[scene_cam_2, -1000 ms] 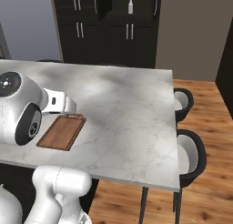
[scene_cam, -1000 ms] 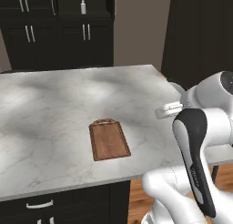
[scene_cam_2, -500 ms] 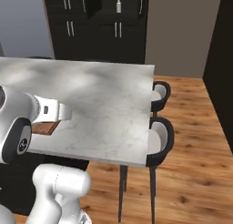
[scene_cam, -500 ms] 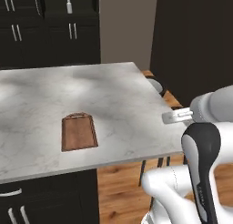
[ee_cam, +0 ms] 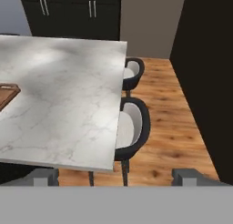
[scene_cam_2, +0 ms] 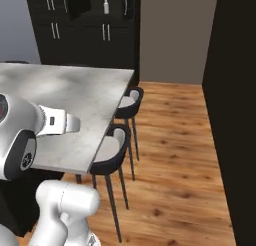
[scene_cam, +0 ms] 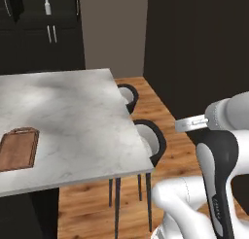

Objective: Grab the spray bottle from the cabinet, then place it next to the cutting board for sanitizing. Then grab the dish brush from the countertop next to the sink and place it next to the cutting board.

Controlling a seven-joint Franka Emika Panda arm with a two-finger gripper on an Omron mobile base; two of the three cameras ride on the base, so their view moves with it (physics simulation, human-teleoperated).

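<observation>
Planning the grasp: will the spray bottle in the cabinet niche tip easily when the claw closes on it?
Probably. The bottle stands upright on the cabinet shelf, tall and slim, so a sideways nudge could topple it. It looks small and likely light. Too far off to judge the surface.

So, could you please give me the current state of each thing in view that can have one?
spray bottle: upright in the cabinet's open niche, not yet picked up.
cabinet: doors at the niche open, the others shut.
cutting board: flat on the countertop, nothing on it.
gripper: open, empty, apart from the countertop.
stools: two, tucked at the countertop's edge, unoccupied.
</observation>
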